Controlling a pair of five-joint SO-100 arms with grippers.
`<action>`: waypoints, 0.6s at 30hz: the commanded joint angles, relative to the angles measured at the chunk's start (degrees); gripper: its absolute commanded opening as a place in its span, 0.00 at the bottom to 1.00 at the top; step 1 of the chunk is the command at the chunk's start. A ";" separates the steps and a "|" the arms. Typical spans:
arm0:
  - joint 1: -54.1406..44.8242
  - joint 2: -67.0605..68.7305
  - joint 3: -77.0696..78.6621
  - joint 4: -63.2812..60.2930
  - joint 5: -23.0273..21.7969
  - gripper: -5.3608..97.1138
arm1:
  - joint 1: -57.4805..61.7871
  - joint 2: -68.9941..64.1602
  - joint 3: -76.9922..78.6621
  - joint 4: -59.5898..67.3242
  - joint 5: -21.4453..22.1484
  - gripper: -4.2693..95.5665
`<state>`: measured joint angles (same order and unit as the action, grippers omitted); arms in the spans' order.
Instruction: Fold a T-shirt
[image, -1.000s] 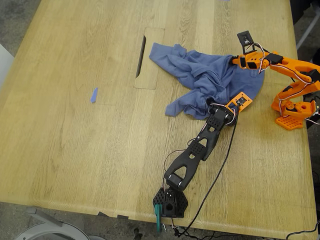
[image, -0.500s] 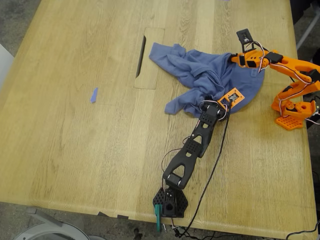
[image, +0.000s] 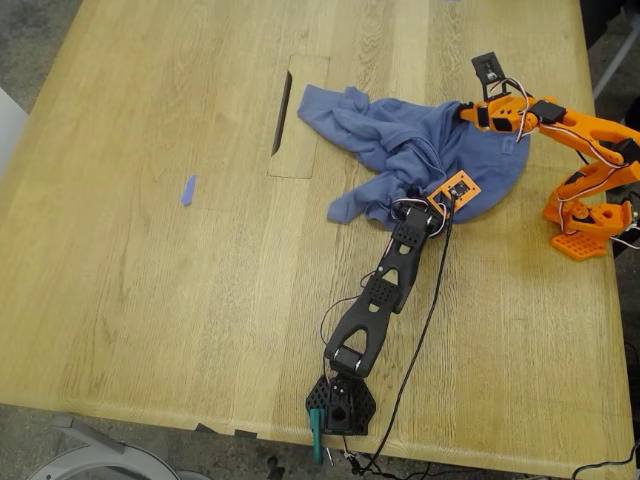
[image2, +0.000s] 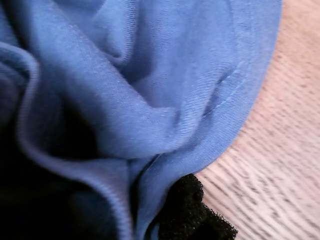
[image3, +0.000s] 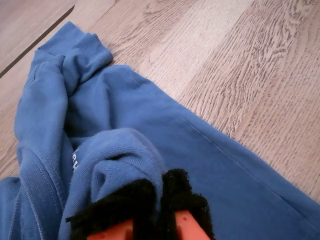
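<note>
Pinching a raised fold of the crumpled slate-blue cloth T-shirt (image3: 125, 150), my second gripper (image3: 155, 200) has its jaws pressed together on it, probably to spread the heap across the pale wooden bench (image: 150, 250). My first gripper (image2: 192, 212) is buried in cloth; whether it grips, I cannot tell.

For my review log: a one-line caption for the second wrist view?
My second gripper pinches a fold of the crumpled blue T-shirt above the wooden table.
</note>
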<state>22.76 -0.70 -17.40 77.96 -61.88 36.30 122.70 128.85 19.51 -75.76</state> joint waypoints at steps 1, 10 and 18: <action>-7.29 -1.49 -1.58 -0.97 0.79 0.35 | -0.35 2.20 -4.57 0.18 -0.09 0.04; -7.12 -1.49 -1.58 -4.75 0.53 0.14 | -0.26 3.34 -4.39 0.97 -0.09 0.04; -5.19 1.14 -1.76 -5.89 -7.73 0.05 | -1.76 6.50 -3.60 1.14 0.18 0.04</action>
<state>19.16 -1.05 -17.40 72.42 -67.15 35.07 125.68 128.41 20.57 -75.76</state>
